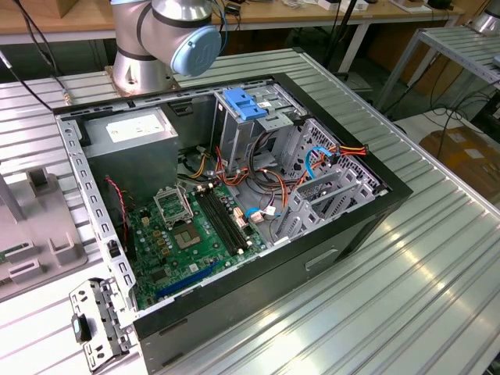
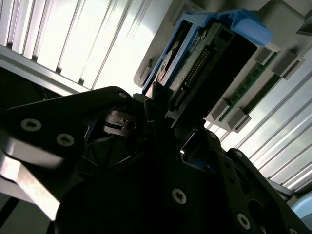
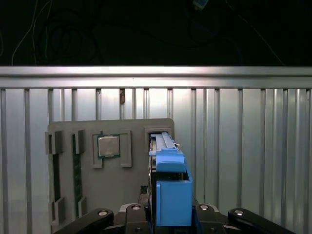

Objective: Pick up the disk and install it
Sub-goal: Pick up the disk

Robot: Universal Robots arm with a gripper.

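Disk [image 3: 171,187] held on edge above one edge of grey tray [image 3: 68,131] on table [image 3: 243,146], processor chip [image 3: 108,145] in tray. End effector [image 3: 169,209] straddles disk at blue end; disk is clamped. Install likely wants centred hold, straight push into slot, no tilt.

Nothing legible can be made out. The white sticker [image 1: 131,129] on top of the power-supply box [image 1: 133,168] carries dark print (too small to read in the exterior view). The metal lid of the processor chip [image 3: 108,146], seated in the grey tray [image 3: 66,165], gives no readable marking. The disk [image 3: 170,187] stands edge-on in the first wrist view, so no labelled face can be read.
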